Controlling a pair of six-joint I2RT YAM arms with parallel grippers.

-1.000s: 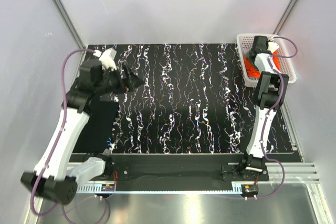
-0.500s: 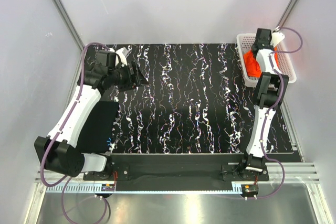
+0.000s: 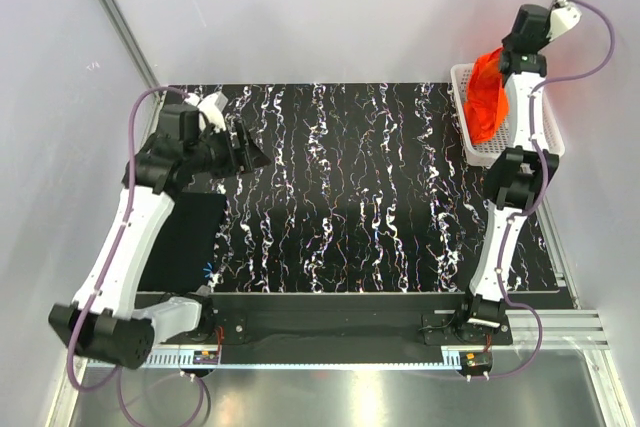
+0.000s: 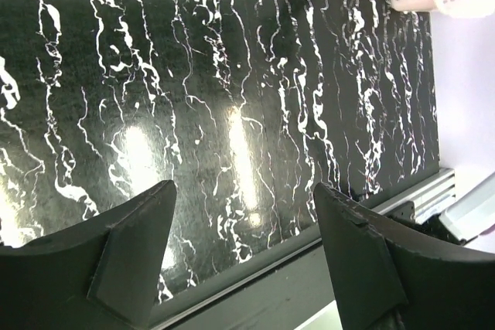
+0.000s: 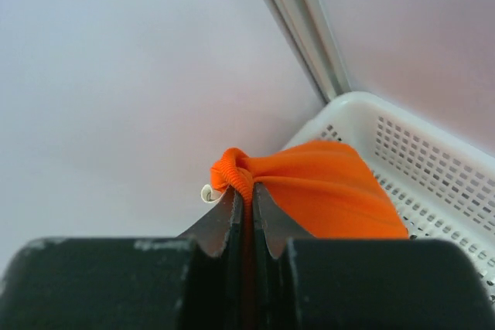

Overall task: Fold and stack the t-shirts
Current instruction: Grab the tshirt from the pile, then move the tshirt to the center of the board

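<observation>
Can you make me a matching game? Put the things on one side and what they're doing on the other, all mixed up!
Things:
1. orange t-shirt
2. black t-shirt
3. white basket
4. left jaws

What they're doing:
A. open, holding nothing
B. lying folded flat at the near left
C. dangling in the air, pinched in the right jaws
D. sitting at the far right

Pairs: 1-C, 2-B, 3-D, 4-A
</observation>
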